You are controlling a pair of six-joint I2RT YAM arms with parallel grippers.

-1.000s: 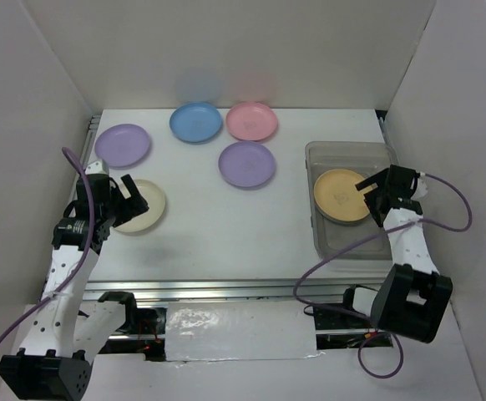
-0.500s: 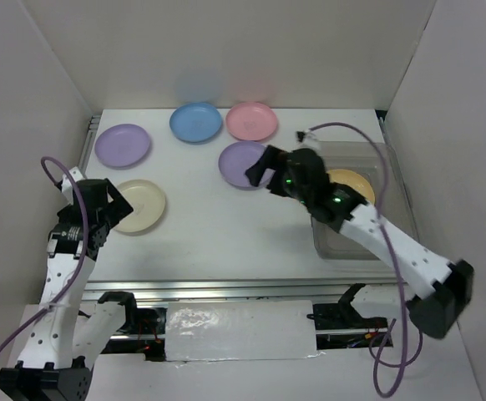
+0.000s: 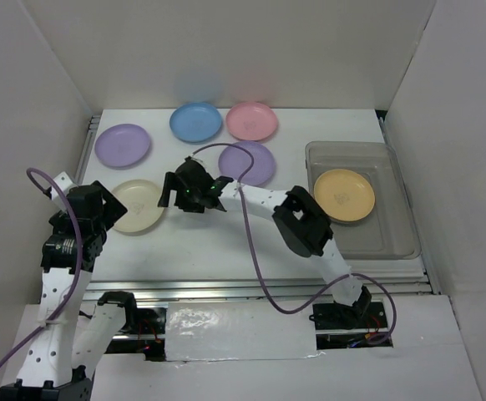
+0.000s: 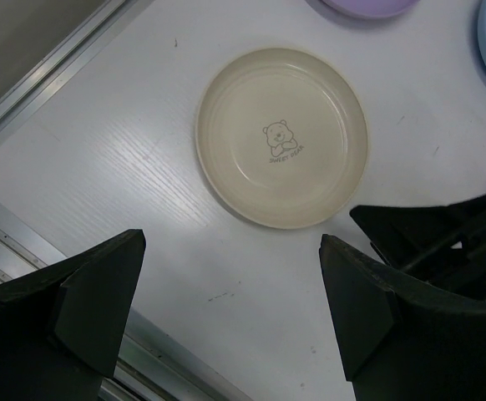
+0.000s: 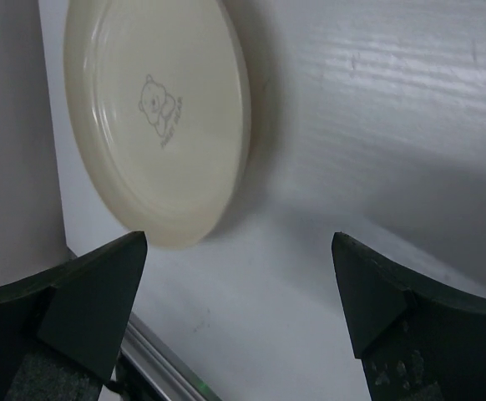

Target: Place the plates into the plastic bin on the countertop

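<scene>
Collision is the chief hazard, since both arms aim at the same cream plate. The left tool hangs above it with fingers spread wide and nothing between them. The right tool, reaching far across the worktop, is likewise spread and empty, its tips just beside the plate's right edge. In the left wrist view the right tool's black body shows close by the plate. If both descend, I judge they would strike each other or shove the plate about between them.

A second risk is the plate itself. It lies flat with a low rim, so a finger arriving too high may skate over it, and one too low may push it toward the rail. The right arm's cable crosses one purple plate and might drag it.

One yellow-orange plate lies inside the plastic bin. Another purple plate, the blue plate and the pink plate sit on the worktop, well apart from the bin. No fruit-patterned plate is visible.
</scene>
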